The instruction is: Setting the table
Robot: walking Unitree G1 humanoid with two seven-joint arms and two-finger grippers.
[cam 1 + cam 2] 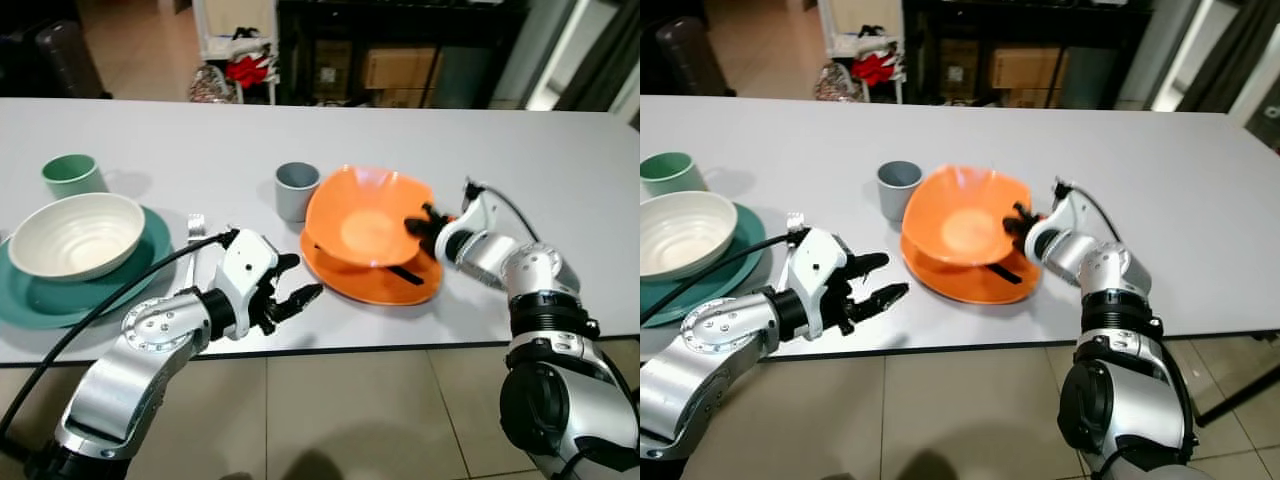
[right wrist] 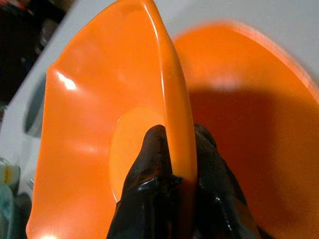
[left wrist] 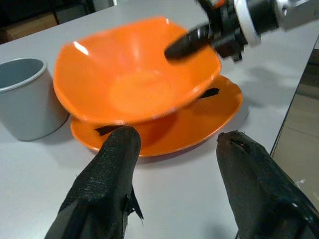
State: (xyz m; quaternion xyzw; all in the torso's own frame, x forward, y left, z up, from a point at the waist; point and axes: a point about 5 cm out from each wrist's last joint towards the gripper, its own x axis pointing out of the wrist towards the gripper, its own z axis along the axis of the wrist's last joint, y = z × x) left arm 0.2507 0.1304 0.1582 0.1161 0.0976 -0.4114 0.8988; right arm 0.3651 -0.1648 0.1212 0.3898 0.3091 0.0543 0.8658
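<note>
An orange bowl hangs tilted just above an orange plate at the table's middle. My right gripper is shut on the bowl's right rim, one finger inside and one underneath, as the right wrist view shows on the bowl. My left gripper stands open near the table's front edge, left of the plate and apart from it; its fingers point at the orange plate. A grey cup stands just left of the bowl.
At the left, a white bowl sits on a teal plate, with a green cup behind it. A fork lies beside the teal plate. Shelves and furniture stand beyond the table's far edge.
</note>
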